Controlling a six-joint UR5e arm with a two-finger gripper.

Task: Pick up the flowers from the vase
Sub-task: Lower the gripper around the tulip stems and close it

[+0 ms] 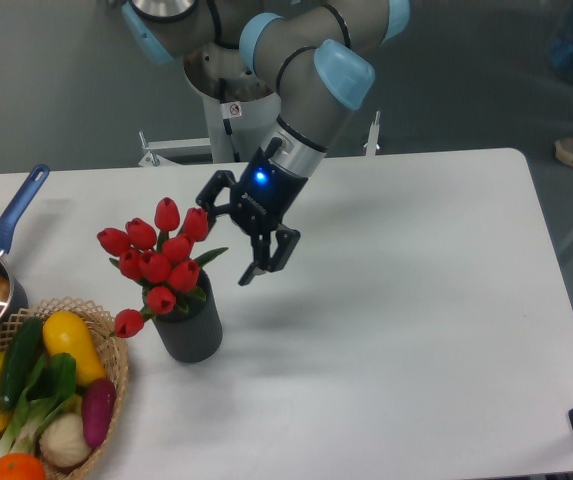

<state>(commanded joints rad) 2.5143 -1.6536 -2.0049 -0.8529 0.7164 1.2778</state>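
My claw [234, 240] is spread wide, nothing in it, hanging over the table [416, 330] just right of the flowers [158, 258]. Bare tabletop runs from my right out to the far edge. Flowers sit upright in the vase [192, 326], one bud drooping left. Wicker basket [111, 352] at the left edge holds vegetables [41, 385]; blue-handled pan [1, 255] behind it.

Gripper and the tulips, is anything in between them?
Nothing; the fixed camera shows only bare white table between the open gripper and the flowers.
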